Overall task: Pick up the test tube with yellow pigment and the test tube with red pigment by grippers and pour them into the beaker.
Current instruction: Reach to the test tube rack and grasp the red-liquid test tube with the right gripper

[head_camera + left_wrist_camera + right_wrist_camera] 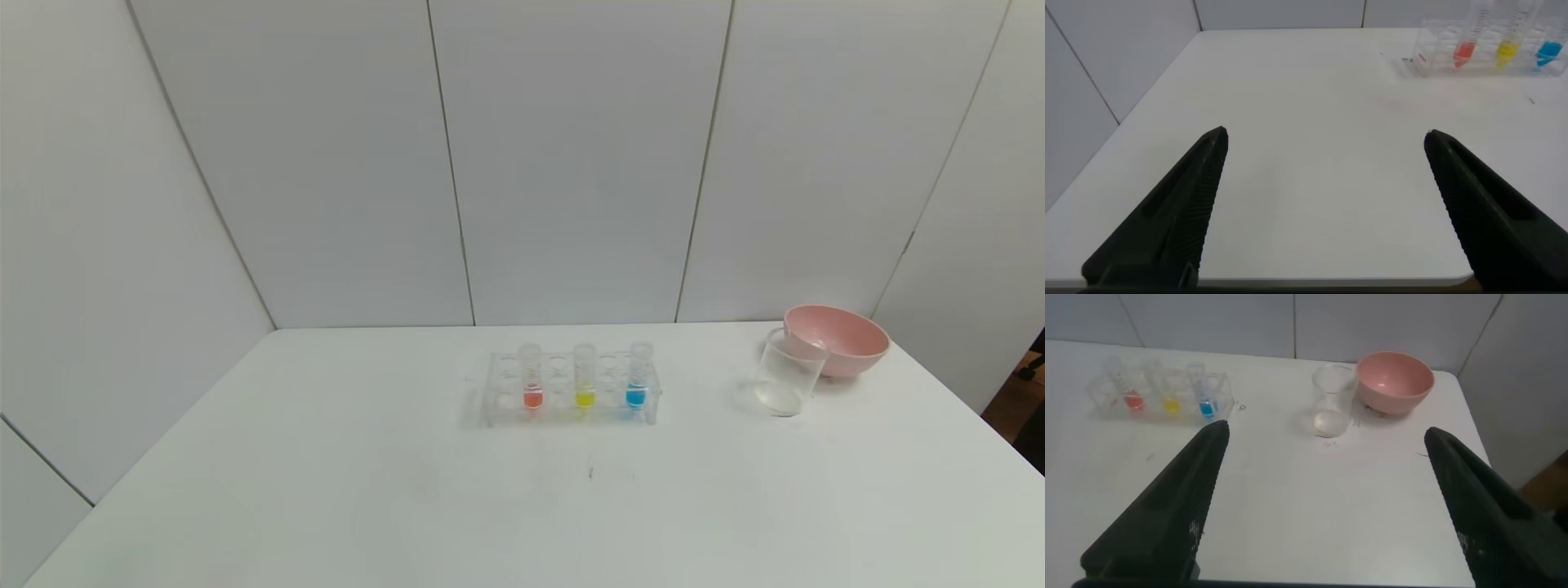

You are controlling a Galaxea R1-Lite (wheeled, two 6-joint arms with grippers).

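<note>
Three tubes stand racked mid-tabletop: red at 9 o'clock, yellow central; beaker at 3 o'clock. Left end effector and right end effector are both spread apart, holding nothing.

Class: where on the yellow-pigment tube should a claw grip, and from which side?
Grip the test tube with yellow pigment at its ribbed top, descending from above. It stands upright in the clear rack, whose walls block the lower part; only the top projects.

On the white counter, the clear plastic tube rack stands central; the clear cylindrical beaker at its three o'clock, touching the pink round bowl behind.
</note>
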